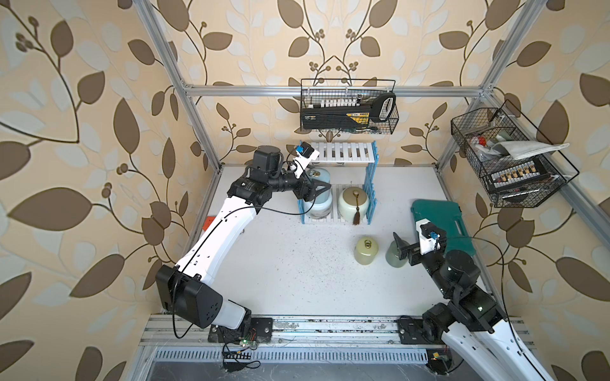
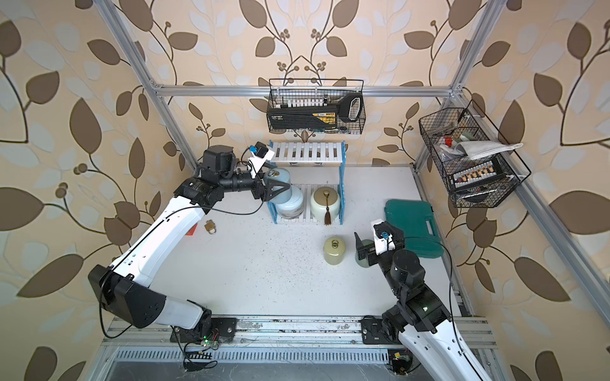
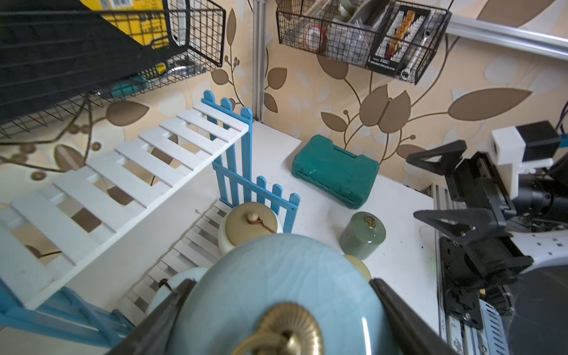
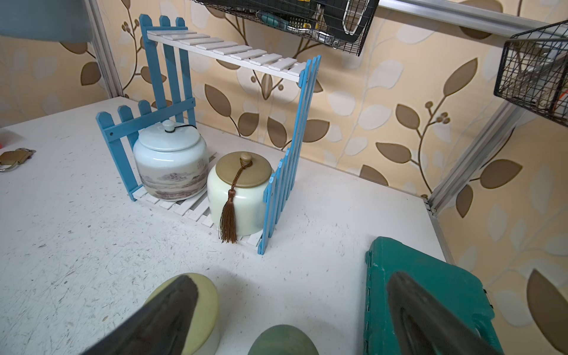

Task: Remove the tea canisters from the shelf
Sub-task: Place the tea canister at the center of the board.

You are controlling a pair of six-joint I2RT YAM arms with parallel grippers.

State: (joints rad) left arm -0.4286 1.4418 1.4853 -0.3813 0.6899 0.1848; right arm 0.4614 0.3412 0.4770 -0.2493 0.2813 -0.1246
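My left gripper [image 1: 321, 188] is shut on the slim blue-grey tea canister [image 1: 317, 175], its fingers [image 3: 172, 304] pressed against both sides. The canister hangs above the left end of the shelf [image 1: 343, 153], over the squat pale blue canister [image 1: 317, 208]. The cream canister [image 1: 353, 199] with the brown tasselled lid stands beside that one on the lower tier. On the table in front stand the yellow-green canister [image 1: 365, 251] and the sage green one [image 1: 392, 257]. My right gripper [image 1: 400, 250] hovers open over the sage green canister [image 4: 282, 341], touching nothing.
A teal tool case [image 1: 444, 227] lies right of the shelf, close behind my right arm. Two black wire baskets [image 1: 350, 105] [image 1: 508, 158] hang on the back and right frame rails. A brass padlock [image 2: 210, 227] lies on the table under my left arm.
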